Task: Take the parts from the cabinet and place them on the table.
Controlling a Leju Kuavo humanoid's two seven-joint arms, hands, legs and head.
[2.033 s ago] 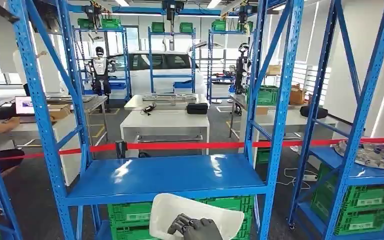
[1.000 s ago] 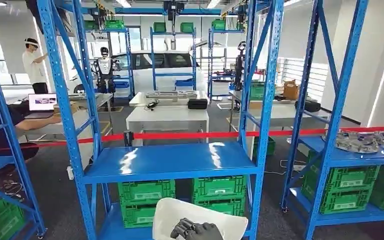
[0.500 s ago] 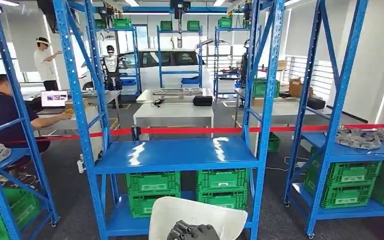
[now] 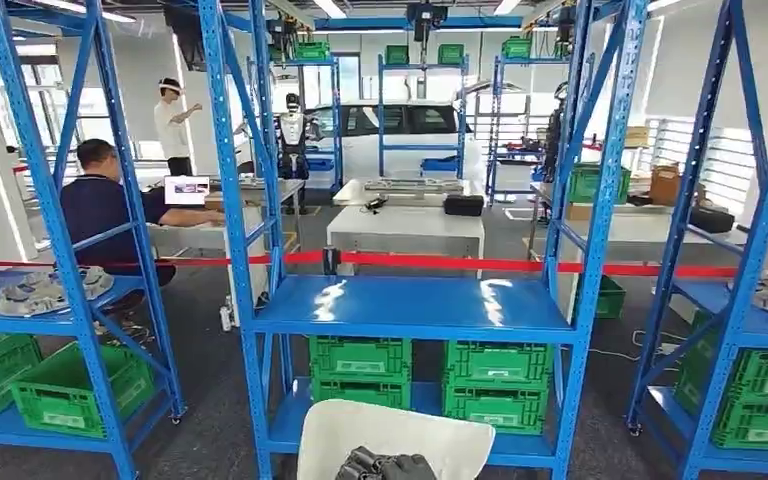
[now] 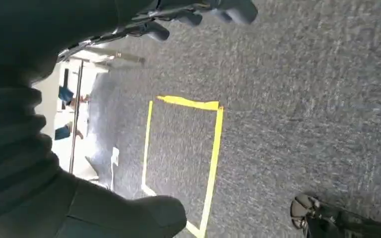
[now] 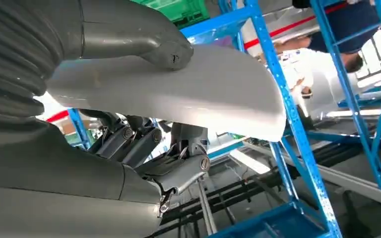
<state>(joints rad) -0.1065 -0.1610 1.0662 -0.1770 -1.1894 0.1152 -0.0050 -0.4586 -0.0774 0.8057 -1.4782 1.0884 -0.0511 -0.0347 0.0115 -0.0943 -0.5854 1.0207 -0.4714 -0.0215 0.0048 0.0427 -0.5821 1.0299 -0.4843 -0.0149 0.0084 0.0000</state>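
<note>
In the head view, your robot's right hand is holding a smooth white curved plastic panel low in front of the body, the dark fingers curling over its near edge. The panel is out of the tall blue steel shelving rack and it is not yet on any table. Straight ahead are the rack posts, the green plastic crates under the shelf and a red barrier tape; a grey-white work table is standing behind them. If the robot is walking forward from here, the wide panel could be hitting a post — so the way to a table must go around the rack. A seated person in a dark shirt is working near a laptop, and a standing person in a white shirt is further back; both are well apart now. White labels are sitting on the crates, but the writing is too small to read.

In the left wrist view, the left hand is hanging over grey carpet with a yellow tape square. Whether its fingers are spread or closed, I cannot tell.

In the right wrist view, the thick grey thumb is pressing on one face of the panel and the darker fingers are supporting the other face. The grip is only at one edge — a long panel could be tilting or slipping if the body is shaking. No brand is readable here.
</note>
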